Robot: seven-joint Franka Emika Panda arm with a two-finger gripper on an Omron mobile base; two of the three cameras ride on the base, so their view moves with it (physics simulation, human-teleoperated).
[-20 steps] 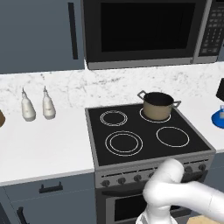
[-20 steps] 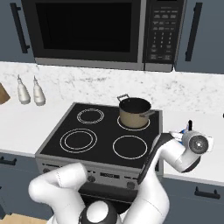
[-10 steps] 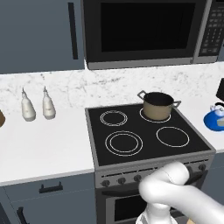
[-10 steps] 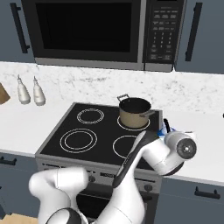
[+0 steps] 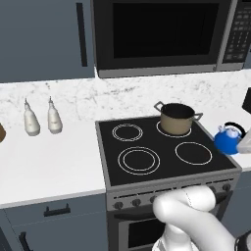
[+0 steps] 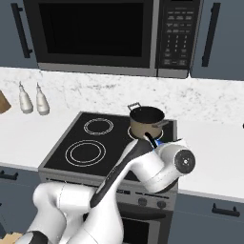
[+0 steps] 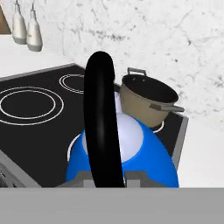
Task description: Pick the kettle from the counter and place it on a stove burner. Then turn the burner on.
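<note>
The kettle [image 5: 227, 140] hangs from my gripper [image 7: 103, 177] over the cooktop's [image 5: 162, 153] right edge, in front of and right of the pot [image 5: 177, 118] on the rear right burner. The largest burner [image 5: 139, 160] lies front left; two bottles [image 5: 40, 117] stand on the counter [image 5: 49, 162] to the left.

A bright blue kettle [image 7: 144, 153] with pale lid and black handle is noted. The pot [image 5: 177, 119] is tan; the cooktop [image 5: 147, 171] is black with white rings. The counter [image 5: 49, 162] is plain white.
</note>
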